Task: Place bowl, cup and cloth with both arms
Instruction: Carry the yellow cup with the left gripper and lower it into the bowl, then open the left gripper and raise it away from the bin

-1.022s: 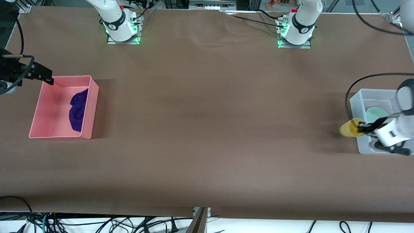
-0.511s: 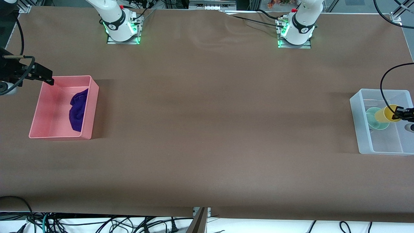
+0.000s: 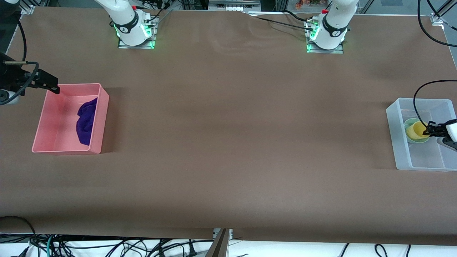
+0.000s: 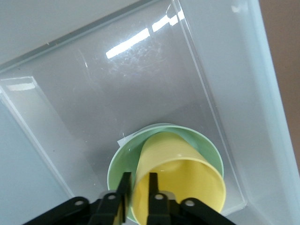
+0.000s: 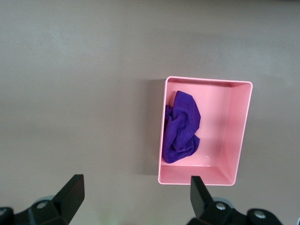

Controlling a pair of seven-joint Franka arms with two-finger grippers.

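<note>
The yellow cup (image 3: 415, 131) rests tilted inside the mint-green bowl (image 3: 409, 124), which sits in the clear bin (image 3: 397, 142) at the left arm's end of the table. My left gripper (image 3: 427, 132) is opening on the cup's rim, one finger inside and one outside. In the left wrist view the cup (image 4: 180, 185) lies in the bowl (image 4: 123, 159), just released by my left gripper (image 4: 137, 187). The purple cloth (image 3: 86, 120) lies in the pink bin (image 3: 57, 142). My right gripper (image 3: 51, 85) is open and empty, high over that bin's corner. The right wrist view shows the cloth (image 5: 182, 127).
The pink bin (image 5: 239, 136) stands at the right arm's end of the table. The clear bin's wall (image 4: 225, 89) rises close around the bowl. The brown table (image 3: 235, 142) lies bare between the two bins.
My left gripper carried the cup from over the clear bin's edge into the bin and lowered it into the bowl. The right arm has not moved.
</note>
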